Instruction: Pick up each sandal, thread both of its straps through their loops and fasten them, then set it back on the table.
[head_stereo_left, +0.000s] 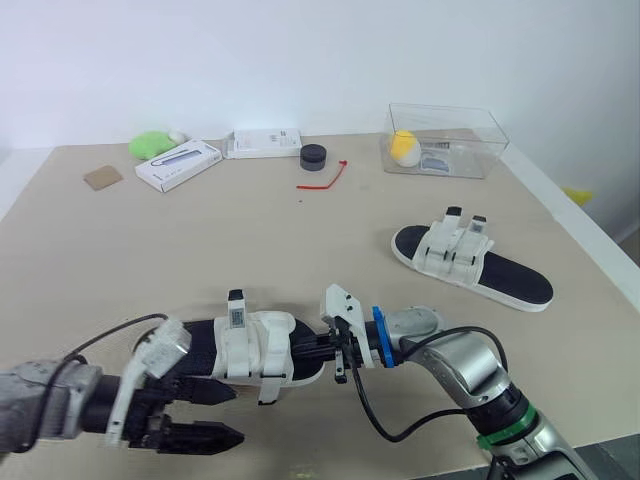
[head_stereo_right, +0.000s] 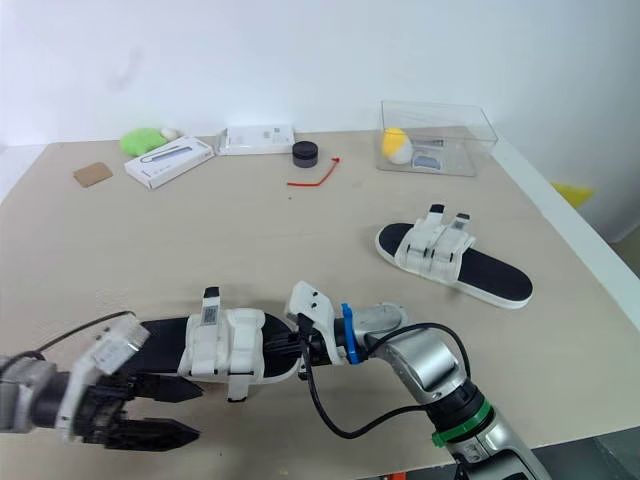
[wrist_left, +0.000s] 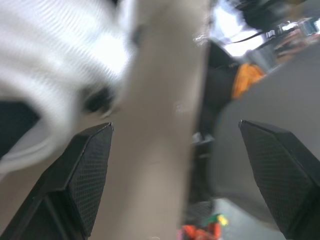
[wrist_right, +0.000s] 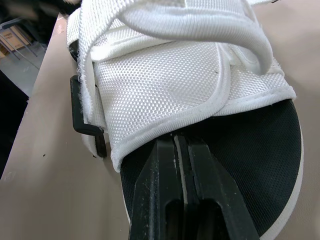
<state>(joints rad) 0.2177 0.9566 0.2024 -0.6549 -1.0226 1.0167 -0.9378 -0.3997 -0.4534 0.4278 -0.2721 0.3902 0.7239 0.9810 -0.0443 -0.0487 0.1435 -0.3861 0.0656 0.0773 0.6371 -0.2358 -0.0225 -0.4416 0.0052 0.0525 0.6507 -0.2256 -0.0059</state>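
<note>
Near sandal lying at the worktop's front between both arms; right gripper resting with fingers pressed together, tips tucking under its white strap; left gripper hovering spread apart beside the other end; second sandal sitting well apart, rightward

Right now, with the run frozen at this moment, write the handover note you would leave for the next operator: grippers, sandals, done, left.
Left gripper: open, empty, at the left end of the near sandal.
Right gripper: shut, tips tucked under that sandal's white upper.
Near sandal: flat on the table between the grippers, one strap end standing up.
Far sandal: on the table to the right, both strap ends sticking up.
Done: no strap looks fastened.
Left: both sandals need lifting, threading, fastening and setting back.
</note>
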